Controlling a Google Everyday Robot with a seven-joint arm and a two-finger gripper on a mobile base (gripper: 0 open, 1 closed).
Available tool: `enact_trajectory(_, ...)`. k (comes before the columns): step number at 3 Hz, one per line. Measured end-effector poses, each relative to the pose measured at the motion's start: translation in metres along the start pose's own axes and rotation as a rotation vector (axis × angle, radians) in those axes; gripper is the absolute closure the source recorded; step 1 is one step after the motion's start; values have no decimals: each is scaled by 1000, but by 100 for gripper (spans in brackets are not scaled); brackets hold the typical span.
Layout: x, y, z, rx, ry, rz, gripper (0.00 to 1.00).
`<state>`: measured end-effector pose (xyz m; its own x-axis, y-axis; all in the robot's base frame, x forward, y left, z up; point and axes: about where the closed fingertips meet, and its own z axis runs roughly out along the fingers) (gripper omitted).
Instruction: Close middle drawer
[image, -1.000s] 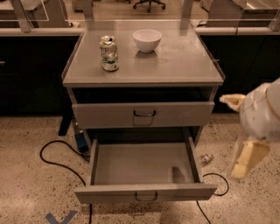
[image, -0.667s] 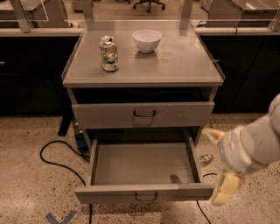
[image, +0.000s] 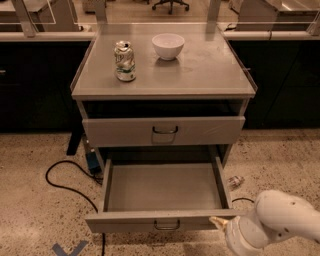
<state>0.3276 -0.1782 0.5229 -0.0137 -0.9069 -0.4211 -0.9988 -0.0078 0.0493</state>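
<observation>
The middle drawer (image: 150, 220) is a grey metal drawer pulled far out of the cabinet. Its long bare tray (image: 162, 186) is open to view. Its low front panel has a small dark wire handle (image: 167, 226) at the centre. My gripper (image: 220, 223) is at the lower right, on the end of the white arm (image: 280, 222). Its tip is at the right end of the drawer's front panel, touching it or very close to it.
The upper drawer (image: 165, 131), with a taller front, is nearly shut. On the cabinet top (image: 210, 70) stand a crushed can (image: 124, 61) and a white bowl (image: 168, 46). A black cable (image: 60, 181) and a small object (image: 235, 181) lie on the floor. Dark counters stand behind.
My arm has come down and to the left, from beside the cabinet's right side to the right end of the open drawer's front. The drawer is as far out as before.
</observation>
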Motion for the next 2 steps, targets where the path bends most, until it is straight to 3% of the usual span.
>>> enact_trajectory(1,28,21,76,-123,-21,11,0)
enact_trajectory(2,28,35,98,-170,-51,28,0)
